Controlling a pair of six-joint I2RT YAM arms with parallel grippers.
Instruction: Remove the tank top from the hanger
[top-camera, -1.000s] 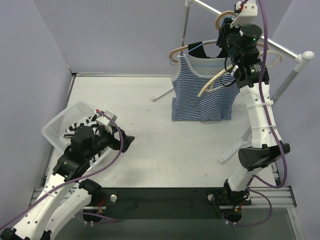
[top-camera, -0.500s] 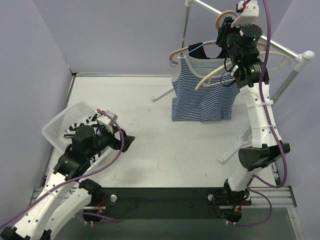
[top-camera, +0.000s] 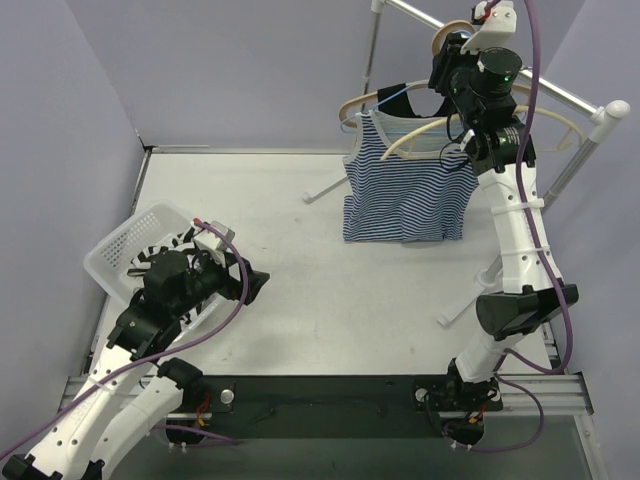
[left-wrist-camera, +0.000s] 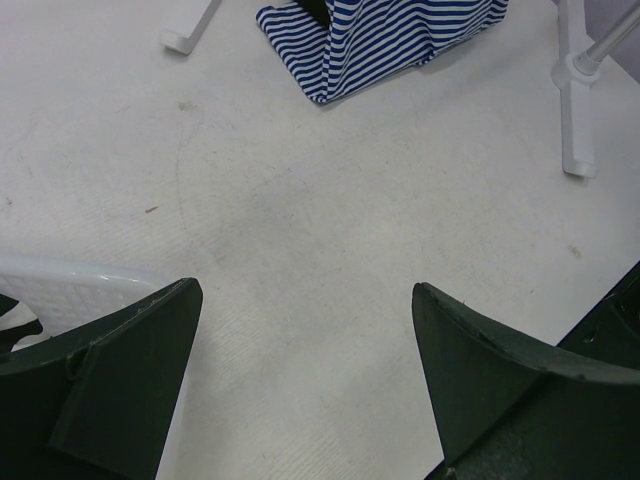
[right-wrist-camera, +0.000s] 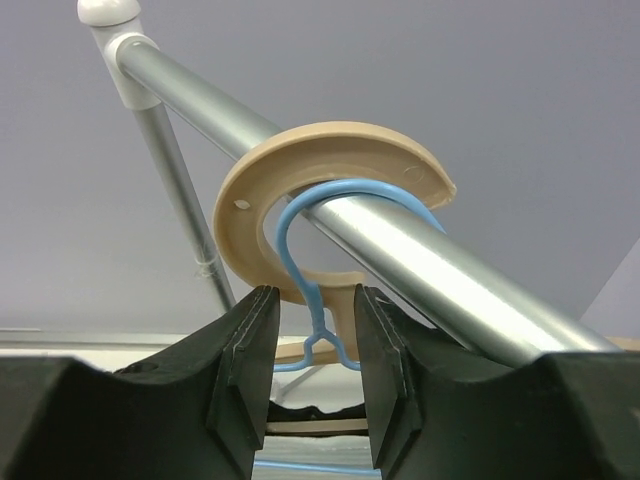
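Right tool (right-wrist-camera: 312, 300) flanks hanger (right-wrist-camera: 330, 145) neck, contact unclear; tank top (top-camera: 405, 195) partly hidden.

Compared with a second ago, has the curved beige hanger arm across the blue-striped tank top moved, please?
Yes. The curved beige hanger arm has swung upward, its tip nearer the fixed silver rail.

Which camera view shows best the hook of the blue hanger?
The right wrist view: the blue hook loops over the metal rail, close to the right claw. The top external view shows only part of the blue hanger; the left wrist view shows none.
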